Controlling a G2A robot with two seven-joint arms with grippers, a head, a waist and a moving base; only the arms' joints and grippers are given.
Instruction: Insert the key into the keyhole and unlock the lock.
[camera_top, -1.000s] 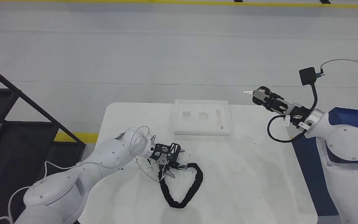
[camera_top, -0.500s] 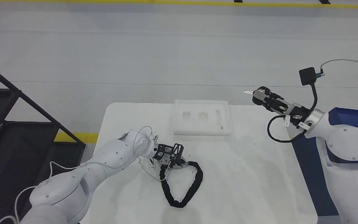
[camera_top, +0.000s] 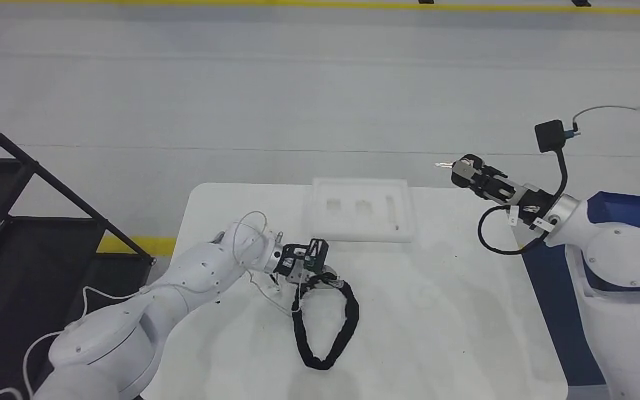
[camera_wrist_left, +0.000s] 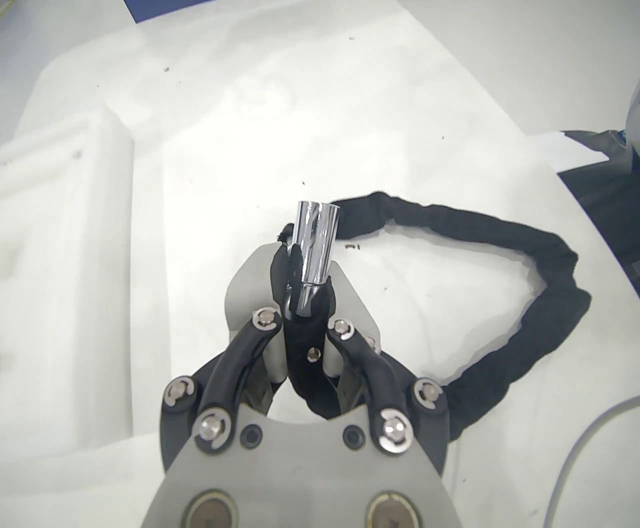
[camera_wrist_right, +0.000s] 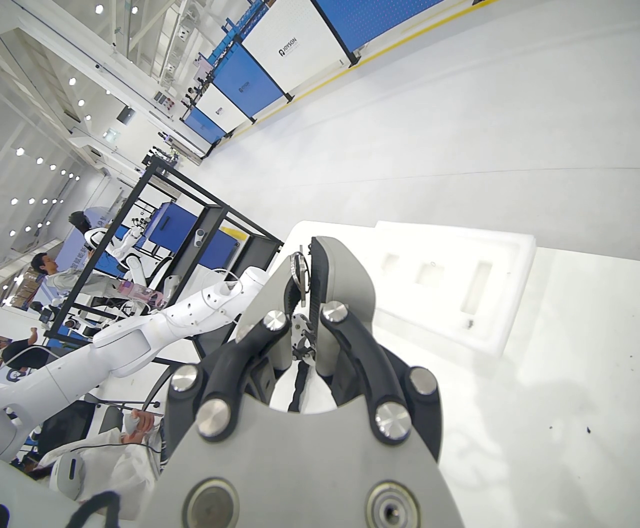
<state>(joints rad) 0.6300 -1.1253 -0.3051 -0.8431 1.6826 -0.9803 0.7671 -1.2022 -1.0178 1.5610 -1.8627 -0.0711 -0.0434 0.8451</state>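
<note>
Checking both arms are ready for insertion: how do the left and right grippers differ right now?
The left gripper is shut on the lock, whose chrome cylinder pokes past its jaws; the right gripper is shut on the key. The left gripper sits low over the table beside the black chain; the right gripper is raised near the table's far right corner. Both are closed on a part.

Chain lock (camera_top: 351, 318) lying on table (camera_top: 450, 320), left of centre; foam tray (camera_top: 360, 210) sitting behind it; key (camera_top: 443, 164) hanging right of tray
</note>
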